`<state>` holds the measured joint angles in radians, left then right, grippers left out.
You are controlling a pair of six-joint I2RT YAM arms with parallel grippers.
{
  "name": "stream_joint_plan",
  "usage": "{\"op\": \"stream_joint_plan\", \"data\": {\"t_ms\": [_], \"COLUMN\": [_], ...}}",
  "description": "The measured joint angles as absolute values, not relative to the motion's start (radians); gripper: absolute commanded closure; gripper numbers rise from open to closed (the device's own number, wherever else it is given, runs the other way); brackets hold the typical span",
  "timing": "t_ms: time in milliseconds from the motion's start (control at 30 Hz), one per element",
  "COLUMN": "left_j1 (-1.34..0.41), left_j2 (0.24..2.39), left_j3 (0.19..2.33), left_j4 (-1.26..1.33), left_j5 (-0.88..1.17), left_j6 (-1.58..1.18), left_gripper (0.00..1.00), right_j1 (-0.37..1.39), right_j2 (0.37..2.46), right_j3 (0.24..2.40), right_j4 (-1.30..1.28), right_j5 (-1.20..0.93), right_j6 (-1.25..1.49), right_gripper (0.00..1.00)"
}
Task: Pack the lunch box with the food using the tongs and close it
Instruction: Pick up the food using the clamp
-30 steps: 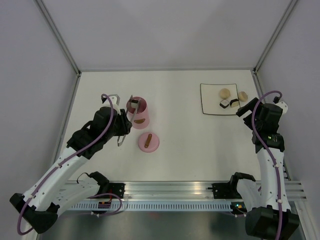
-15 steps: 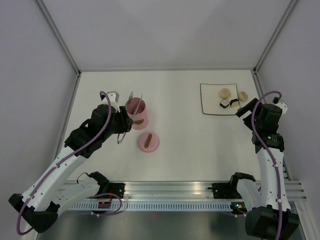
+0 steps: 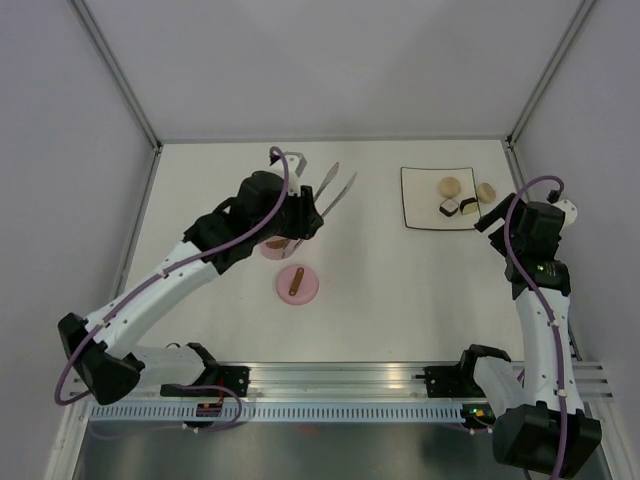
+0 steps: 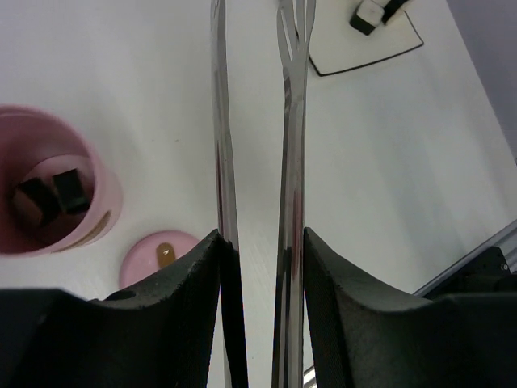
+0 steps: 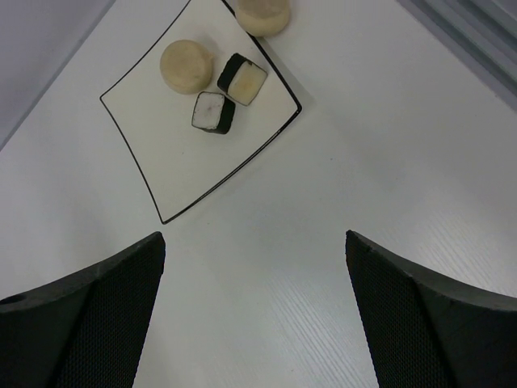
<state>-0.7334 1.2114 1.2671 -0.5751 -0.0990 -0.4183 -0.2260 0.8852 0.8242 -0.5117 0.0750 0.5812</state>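
Observation:
My left gripper (image 3: 303, 215) (image 4: 262, 242) is shut on the tongs (image 3: 336, 190) (image 4: 292, 121). Their two arms stand apart and point right toward the plate, with nothing between them. The pink lunch box (image 3: 274, 245) (image 4: 95, 187) is half hidden under my left wrist, and dark-sided food pieces (image 4: 55, 194) lie inside it. Its lid (image 3: 297, 284) (image 4: 153, 252) lies flat in front of it. More food is at the plate: a beige ball (image 3: 450, 186) (image 5: 186, 65) and two white-and-black cubes (image 3: 450, 208) (image 5: 213, 111) (image 5: 241, 78). My right gripper (image 3: 490, 217) (image 5: 254, 238) hangs open beside the plate.
The white square dark-edged plate (image 3: 420, 200) (image 5: 178, 158) (image 4: 380, 44) sits at the back right. A second beige ball (image 3: 486, 192) (image 5: 262, 12) lies just off its right edge. Grey walls close in the table on three sides, and the rail runs along the near edge.
A cube held in the tongs over the lunch box was let go into it. My left arm then swung up and right, so the tongs now point toward the plate. The right arm has not moved.

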Motion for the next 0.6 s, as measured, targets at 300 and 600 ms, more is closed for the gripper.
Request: {"op": "stream_joint_plan", "data": {"t_ms": [300,600], "left_j1": [-0.877,-0.946], "left_j2": [1.59,1.922], "left_j3": [1.464,1.6], "left_j4": [-0.36,-0.165], "left_j5": [-0.029,0.067], "left_j6": [-0.37,-0.315], "left_gripper": [0.52,0.52], "right_j1": [-0.226,-0.226], "right_j2": [0.896,0.916], "right_j3": [0.895,0.928], "right_j4": [-0.539,-0.542], "right_j5": [0.134,0.141], "right_j6": [0.549,0.542], "right_gripper": [0.02,0.02]}}
